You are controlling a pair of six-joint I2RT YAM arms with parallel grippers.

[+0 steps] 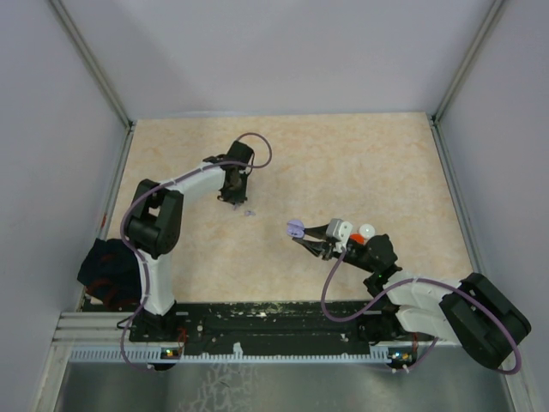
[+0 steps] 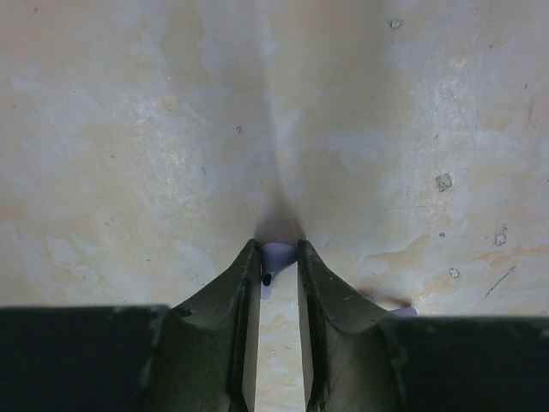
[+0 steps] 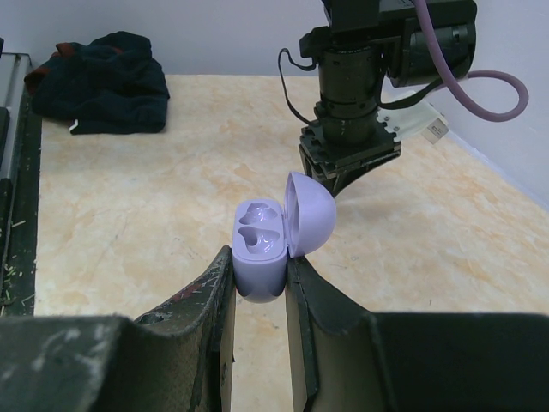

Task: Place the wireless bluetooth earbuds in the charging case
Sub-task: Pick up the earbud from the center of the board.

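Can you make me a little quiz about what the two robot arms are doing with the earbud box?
1. Pick one. What is the right gripper holding?
A) a blue cup
B) the light purple plastic charging case
C) a spoon
2. True or false: the case's rounded lid is closed.
3. Fill in the colour: the tiny stemmed plastic earbud between the left gripper's fingertips is greyish-____.

Key: 1 B. 2 false, the lid stands open and both hollows inside are empty. 3 purple.
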